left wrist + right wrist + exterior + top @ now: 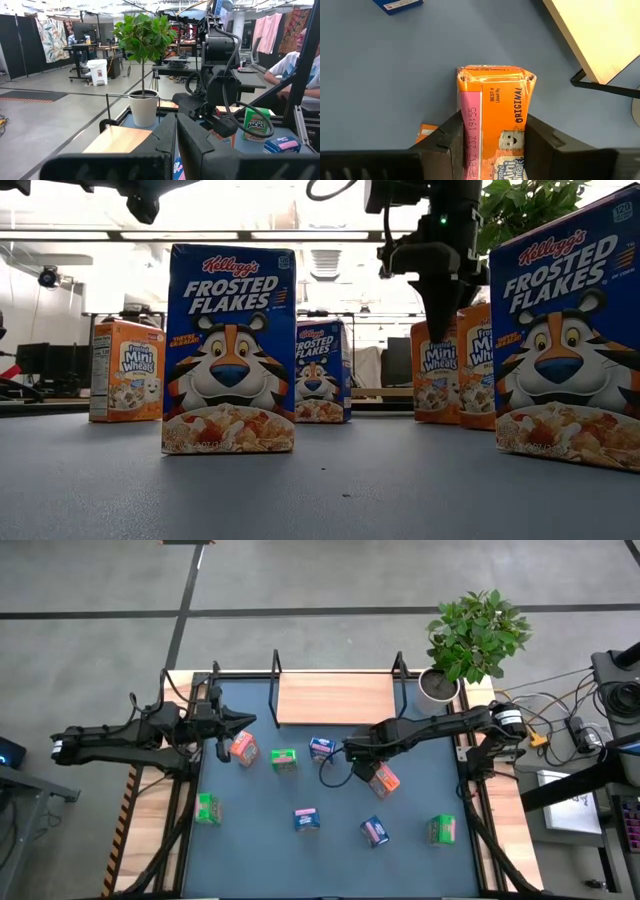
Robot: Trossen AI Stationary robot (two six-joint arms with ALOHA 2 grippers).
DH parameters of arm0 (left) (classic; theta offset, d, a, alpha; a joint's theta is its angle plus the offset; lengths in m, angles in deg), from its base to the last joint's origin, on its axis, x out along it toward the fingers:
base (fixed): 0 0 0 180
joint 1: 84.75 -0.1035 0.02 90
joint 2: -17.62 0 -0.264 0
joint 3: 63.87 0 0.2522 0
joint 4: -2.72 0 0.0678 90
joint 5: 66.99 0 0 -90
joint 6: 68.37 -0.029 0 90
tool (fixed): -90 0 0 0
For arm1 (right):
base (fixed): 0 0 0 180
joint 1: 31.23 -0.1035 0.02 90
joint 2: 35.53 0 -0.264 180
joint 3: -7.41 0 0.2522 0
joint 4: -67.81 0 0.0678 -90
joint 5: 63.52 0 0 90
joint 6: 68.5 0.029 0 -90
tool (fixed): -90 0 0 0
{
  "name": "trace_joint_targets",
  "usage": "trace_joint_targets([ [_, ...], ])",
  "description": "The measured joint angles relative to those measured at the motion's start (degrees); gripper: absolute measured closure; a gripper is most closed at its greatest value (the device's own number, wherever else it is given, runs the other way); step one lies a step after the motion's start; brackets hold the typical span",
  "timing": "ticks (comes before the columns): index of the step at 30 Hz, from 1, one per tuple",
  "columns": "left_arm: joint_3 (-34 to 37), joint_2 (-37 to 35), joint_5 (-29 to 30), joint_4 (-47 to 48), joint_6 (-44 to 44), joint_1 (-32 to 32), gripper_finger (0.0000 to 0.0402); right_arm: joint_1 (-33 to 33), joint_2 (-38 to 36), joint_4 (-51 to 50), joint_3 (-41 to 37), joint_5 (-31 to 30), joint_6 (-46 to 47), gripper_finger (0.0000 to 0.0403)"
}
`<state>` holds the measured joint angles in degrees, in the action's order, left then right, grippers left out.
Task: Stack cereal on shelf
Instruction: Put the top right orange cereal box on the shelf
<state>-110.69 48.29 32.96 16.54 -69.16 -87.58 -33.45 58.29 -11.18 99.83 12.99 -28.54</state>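
Small cereal boxes stand scattered on the dark table (250,840): an orange one (243,748), green ones (284,760) (207,808) (441,829), blue ones (321,748) (306,819) (374,831). The shelf (335,698), a light-wood board with black posts, sits at the far edge. My right gripper (362,768) is shut on another orange box (385,780) at mid-table. A further orange box (427,132) peeks out beside its finger. My left gripper (222,745) hovers, shut, just left of the first orange box, touching nothing. My right gripper (495,120) pinches the orange box between its two fingers (451,137), one on each long side face (472,115). It comes from above, pointing down and slanting. The box's far end (495,74) sticks out past the fingertips. Whether that end rests on the table I cannot tell.
A potted plant (475,635) stands at the far right corner beside the shelf. Cables and equipment lie off the table's right edge. In the left wrist view a person (300,70) sits beyond the table. Open table lies between the near boxes.
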Motion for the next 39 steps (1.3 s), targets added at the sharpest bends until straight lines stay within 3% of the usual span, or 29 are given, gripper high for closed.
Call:
trace_joint_targets([
  [9, 0.0, -0.01, -0.01, 0.02, 0.0, 0.0, 0.0402, 0.0, -0.43, -0.88, 1.48, 0.0, -0.35, 0.0269],
  [25, 0.0, -0.07, 0.03, 0.04, -2.22, 0.0, 0.0402, 4.02, -0.78, -2.31, 15.92, -0.22, -9.0, 0.0275],
  [33, 0.16, -2.77, 1.77, 0.07, -6.51, -0.02, 0.0402, 11.09, 0.03, 1.34, 25.99, -1.29, -19.86, 0.0275],
  [39, 2.68, -5.45, 3.1, 0.1, -7.72, -0.02, 0.0402, 16.19, 6.11, 6.73, 34.8, -0.94, -32.22, 0.0275],
])
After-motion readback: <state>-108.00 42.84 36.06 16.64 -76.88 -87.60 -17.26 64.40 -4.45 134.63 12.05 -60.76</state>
